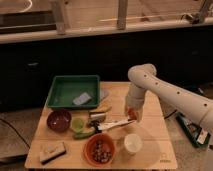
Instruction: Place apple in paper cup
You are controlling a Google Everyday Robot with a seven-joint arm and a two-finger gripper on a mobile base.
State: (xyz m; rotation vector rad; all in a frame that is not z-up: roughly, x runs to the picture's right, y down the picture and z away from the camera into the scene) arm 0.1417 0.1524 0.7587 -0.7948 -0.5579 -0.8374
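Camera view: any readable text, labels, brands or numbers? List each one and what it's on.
No readable text.
A dark mark on the table, front right corner: too blurred to read.
White patches on the green object on the floor at right: too blurred to read.
No text shows on the paper cup, the arm, or the end effector, shut on the apple above the table.
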